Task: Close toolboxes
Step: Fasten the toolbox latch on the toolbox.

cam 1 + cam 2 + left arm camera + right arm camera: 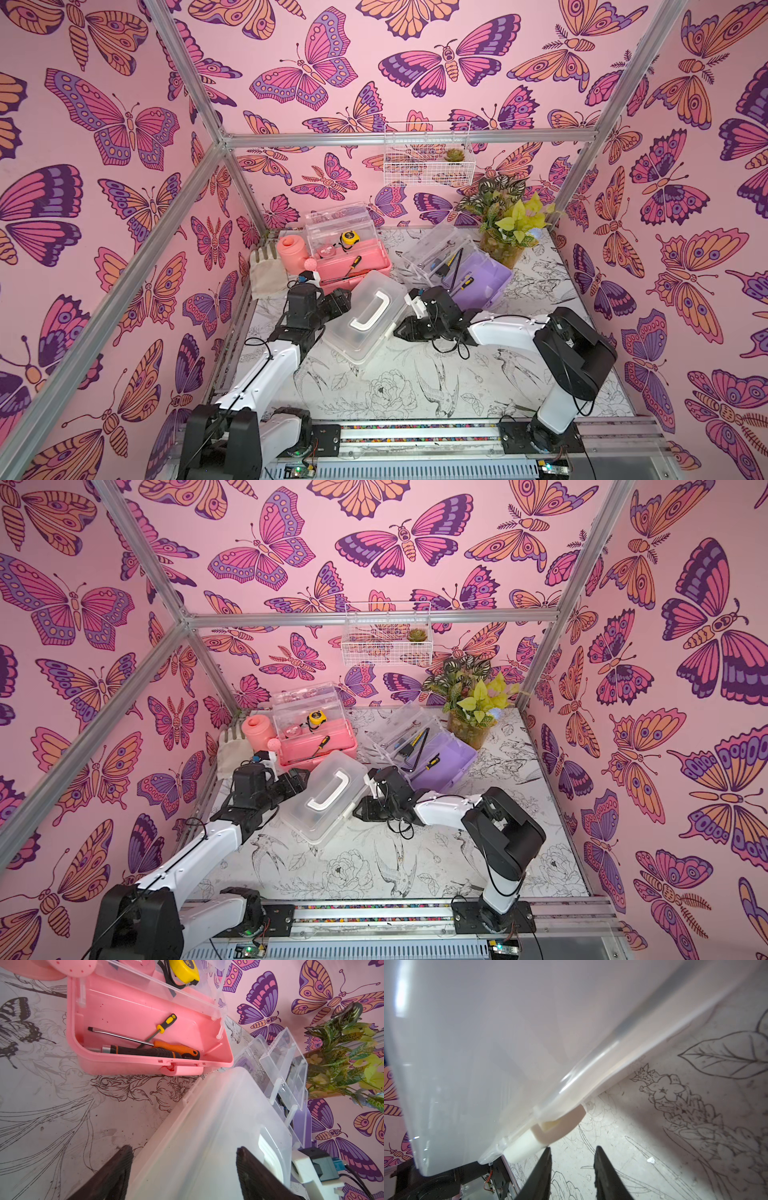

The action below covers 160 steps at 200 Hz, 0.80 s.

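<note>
The white toolbox (365,316) (324,796) lies slantwise mid-table, its clear lid down and its white handle on top. My left gripper (340,303) (182,1153) is open at its left end, one finger over the lid, the other beside the box above the table. My right gripper (398,332) (572,1151) is open and holds nothing, low at the box's front, one fingertip by the white latch (560,1126). Behind, the pink toolbox (365,266) (135,1009) and the purple toolbox (486,278) (453,758) both have their clear lids raised.
A pink watering can (291,249) and a beige cloth (266,274) sit left of the pink box. A potted plant (503,245) stands at the back right, lower than and to the right of a wire basket (428,153) on the wall. Screwdrivers (145,1049) lie in the pink base.
</note>
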Each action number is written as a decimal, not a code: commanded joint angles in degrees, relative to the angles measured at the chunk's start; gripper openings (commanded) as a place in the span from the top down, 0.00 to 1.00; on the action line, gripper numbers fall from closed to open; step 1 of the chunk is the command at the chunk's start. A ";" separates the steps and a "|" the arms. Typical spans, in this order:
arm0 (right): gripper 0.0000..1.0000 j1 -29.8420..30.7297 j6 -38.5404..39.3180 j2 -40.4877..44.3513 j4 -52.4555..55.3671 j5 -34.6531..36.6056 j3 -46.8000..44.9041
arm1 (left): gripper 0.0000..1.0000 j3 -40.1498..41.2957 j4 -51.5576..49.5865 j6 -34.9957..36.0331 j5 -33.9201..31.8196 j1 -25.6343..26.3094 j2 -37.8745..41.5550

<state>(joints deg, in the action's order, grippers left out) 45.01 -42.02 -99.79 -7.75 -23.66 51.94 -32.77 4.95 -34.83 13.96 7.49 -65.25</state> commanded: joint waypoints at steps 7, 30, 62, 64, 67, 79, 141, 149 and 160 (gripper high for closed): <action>0.64 0.62 -0.68 -0.26 -2.57 -0.90 1.02 | 0.21 2.64 -0.72 -1.74 5.69 0.46 -0.66; 0.64 0.64 -1.35 0.01 -4.05 -1.59 -0.06 | 0.22 4.43 0.06 -3.33 7.27 0.84 -0.75; 0.65 0.66 -2.68 -1.13 -6.15 -2.64 -0.35 | 0.24 5.95 0.69 -5.20 8.31 2.61 -0.60; 0.65 0.68 -2.71 -1.11 -6.21 -2.69 -0.35 | 0.24 5.96 0.70 -5.30 8.40 2.73 -0.58; 0.65 0.63 -2.72 -1.11 -6.25 -2.78 -0.35 | 0.24 6.03 0.67 -5.42 8.52 2.90 -0.53; 0.65 0.61 -2.48 -0.96 -5.93 -2.79 -0.35 | 0.24 6.36 0.66 -5.84 8.85 3.30 -0.14; 0.65 -2.27 1.34 1.54 -1.20 -1.99 -2.75 | 0.21 2.99 -2.90 -2.31 3.22 2.70 3.73; 0.66 -3.07 2.35 2.06 -1.22 -2.09 -3.46 | 0.21 2.11 -2.87 -2.15 2.93 2.34 3.47; 0.66 -3.76 4.99 2.80 -0.28 -1.86 -4.02 | 0.21 0.66 -2.85 -1.91 2.68 2.04 2.81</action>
<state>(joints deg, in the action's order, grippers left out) 43.35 -41.71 -99.61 -8.67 -25.67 49.63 -28.93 4.01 -38.37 17.85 10.09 -62.37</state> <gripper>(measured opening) 0.344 0.789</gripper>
